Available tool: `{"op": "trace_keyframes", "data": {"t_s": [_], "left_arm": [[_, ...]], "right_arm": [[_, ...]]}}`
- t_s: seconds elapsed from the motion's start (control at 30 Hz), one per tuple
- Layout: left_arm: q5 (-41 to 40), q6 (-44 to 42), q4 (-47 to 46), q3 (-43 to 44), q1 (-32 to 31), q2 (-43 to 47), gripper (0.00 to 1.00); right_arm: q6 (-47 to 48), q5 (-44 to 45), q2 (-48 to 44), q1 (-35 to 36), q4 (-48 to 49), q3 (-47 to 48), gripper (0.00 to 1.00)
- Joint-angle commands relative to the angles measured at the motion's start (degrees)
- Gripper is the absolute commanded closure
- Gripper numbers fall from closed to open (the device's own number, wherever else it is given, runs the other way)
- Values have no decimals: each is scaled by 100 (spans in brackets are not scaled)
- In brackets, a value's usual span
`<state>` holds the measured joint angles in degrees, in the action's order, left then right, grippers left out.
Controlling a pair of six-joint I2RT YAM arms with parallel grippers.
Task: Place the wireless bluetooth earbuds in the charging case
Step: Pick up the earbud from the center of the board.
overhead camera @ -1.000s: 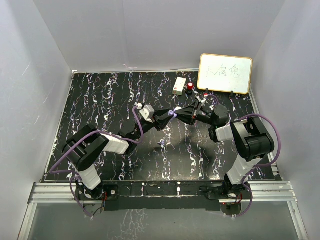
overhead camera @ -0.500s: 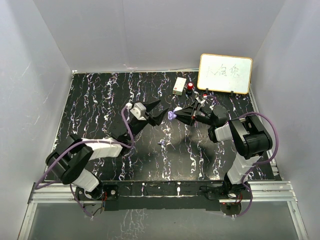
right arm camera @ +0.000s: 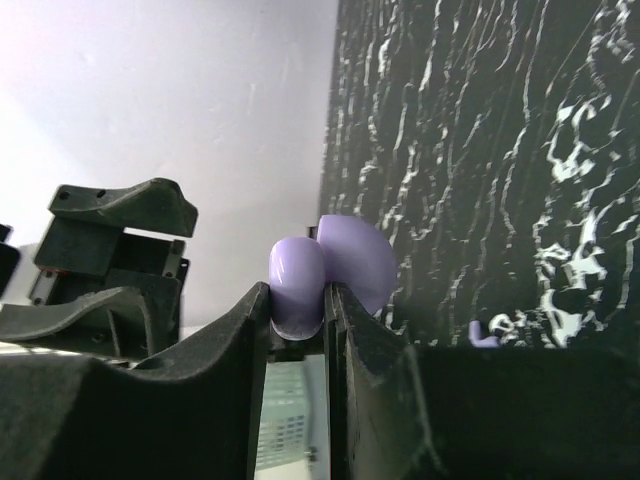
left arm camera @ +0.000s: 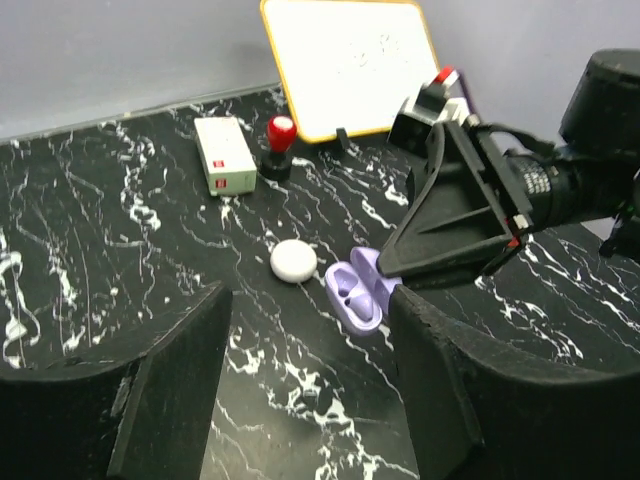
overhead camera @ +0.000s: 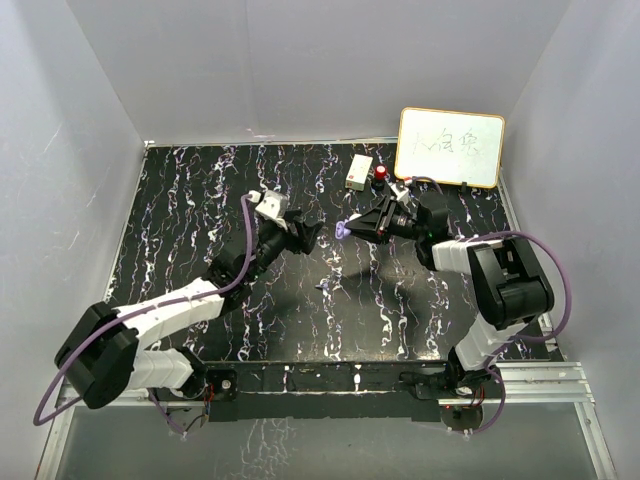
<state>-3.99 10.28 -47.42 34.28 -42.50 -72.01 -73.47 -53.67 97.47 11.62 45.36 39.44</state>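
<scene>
Reaching leftward, right gripper clamps the lilac case; left gripper faces it, parted, apparently empty.

My right gripper hides one end of the charging case. In its own wrist view, a tiny purple bit peeks out, mostly covered, so I cannot tell its shape. The whiteboard writing is too blurry to read.

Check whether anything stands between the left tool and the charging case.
Nothing visible does. The charging case, pinched in the right tool, sits straight ahead of the open left tool; the white puck lies on the table behind it.
</scene>
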Motion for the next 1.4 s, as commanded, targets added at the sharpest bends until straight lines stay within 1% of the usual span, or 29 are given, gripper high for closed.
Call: {"op": "trace_keyframes", "data": {"t_s": [0.0,0.13,0.33,0.5,0.7,1.07,1.27,1.37], "left_arm": [[-221,355,1019,-31,-30,503,37],[-204,484,1140,-194,-31,668,37],[-200,577,1355,-291,-30,777,37],[-172,595,1466,-308,-30,781,37],[-193,606,1447,-391,-30,820,37],[-123,554,1354,-262,-31,532,37],[29,540,1490,-147,-28,394,37],[177,577,1586,-118,-35,341,37]], "right_arm": [[1713,241,-447,7,-1157,282,100],[1849,252,-472,7,-879,178,100],[1830,261,-562,6,-120,-71,100],[1795,354,-591,7,9,-124,100],[1822,638,-828,6,471,-389,100],[2054,1026,-1111,4,478,-452,100],[2061,1071,-1163,7,452,-460,100],[2143,1171,-1275,8,293,-506,100]]}}
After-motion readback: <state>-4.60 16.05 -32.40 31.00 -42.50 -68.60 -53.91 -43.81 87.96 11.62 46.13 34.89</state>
